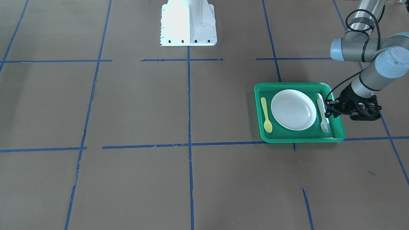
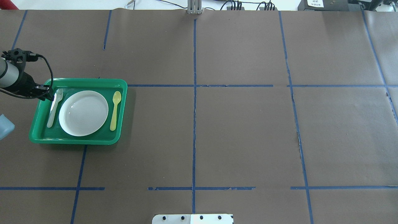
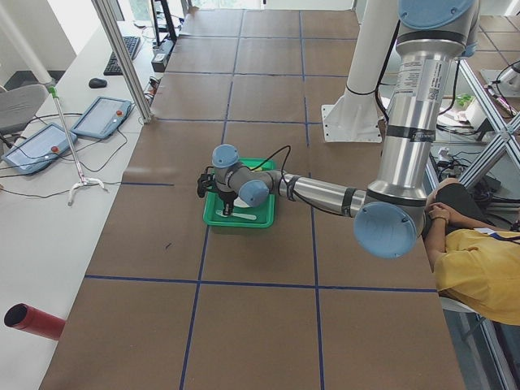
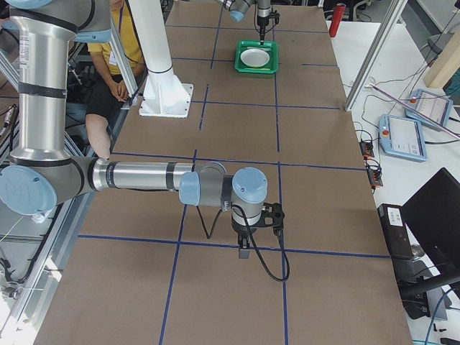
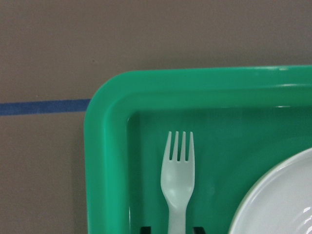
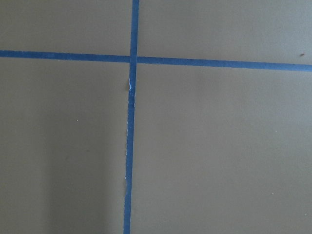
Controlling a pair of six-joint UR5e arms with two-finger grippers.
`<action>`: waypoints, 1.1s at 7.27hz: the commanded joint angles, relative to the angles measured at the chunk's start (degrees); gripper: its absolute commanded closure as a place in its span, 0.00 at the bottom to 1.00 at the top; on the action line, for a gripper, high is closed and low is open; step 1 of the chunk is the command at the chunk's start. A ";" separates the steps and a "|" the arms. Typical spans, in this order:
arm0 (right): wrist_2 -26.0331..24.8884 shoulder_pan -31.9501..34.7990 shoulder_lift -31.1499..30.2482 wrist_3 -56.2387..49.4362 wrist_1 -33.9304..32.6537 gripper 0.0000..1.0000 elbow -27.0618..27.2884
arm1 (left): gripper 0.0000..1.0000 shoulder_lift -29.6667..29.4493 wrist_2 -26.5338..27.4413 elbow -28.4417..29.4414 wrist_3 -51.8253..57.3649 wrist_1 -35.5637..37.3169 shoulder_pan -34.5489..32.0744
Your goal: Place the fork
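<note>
The pale whitish fork point(image 1: 322, 115) lies flat in the green tray point(image 1: 300, 139), between the white plate point(image 1: 293, 109) and the tray's wall. My left gripper point(image 1: 327, 109) hangs low over the fork's handle. In the left wrist view the fork point(image 5: 178, 180) points its tines away, and two dark fingertips point(image 5: 146, 229) stand on either side of its handle with small gaps, so the gripper is open. From overhead the fork point(image 2: 54, 107) lies left of the plate point(image 2: 83, 113). My right gripper point(image 4: 244, 251) shows only in the exterior right view, and I cannot tell its state.
A yellow spoon point(image 1: 266, 115) lies in the tray on the plate's other side. The tray point(image 2: 77, 140) sits at the table's left end on brown paper with blue tape lines. The robot's white base point(image 1: 188, 24) stands at the table's near edge. A person sits beside the robot point(image 3: 475, 268).
</note>
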 commanded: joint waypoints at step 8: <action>0.00 0.00 0.00 0.00 0.00 0.00 -0.02 | 0.00 2.08 -6.39 -0.39 51.54 27.00 -35.75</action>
